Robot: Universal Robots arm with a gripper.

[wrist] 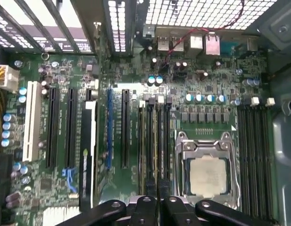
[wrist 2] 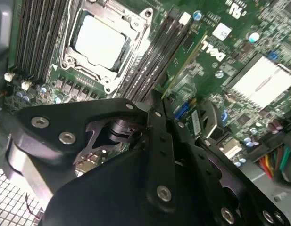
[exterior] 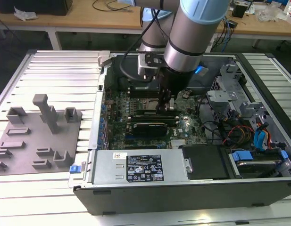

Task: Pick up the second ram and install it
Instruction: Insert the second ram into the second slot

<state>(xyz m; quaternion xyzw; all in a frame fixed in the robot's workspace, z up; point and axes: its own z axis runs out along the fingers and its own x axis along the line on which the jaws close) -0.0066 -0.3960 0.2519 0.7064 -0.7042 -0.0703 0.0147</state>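
The jaws (exterior: 165, 104) sit closed down narrow on the second ram (wrist: 157, 141), which is held on edge above the memory slots (wrist: 149, 141) just beside the processor socket (wrist: 209, 174) on the motherboard (exterior: 136, 101). In the second wrist view the stick (wrist 2: 185, 63) runs as a thin green edge along the black slots (wrist 2: 159, 52).

The step in hand looks like seating. To do it well, the stick should stay square to the slot and parallel to its length, with force straight down and even at both ends so the end clips latch together; any tilt risks binding a corner.

The arm (exterior: 192, 33) comes in from above, wrist pointing straight down into the open computer case (exterior: 183, 188), which lies on the bench (exterior: 51, 197). The grey holder tray (exterior: 37, 136) is well apart, toward the exterior view's left.
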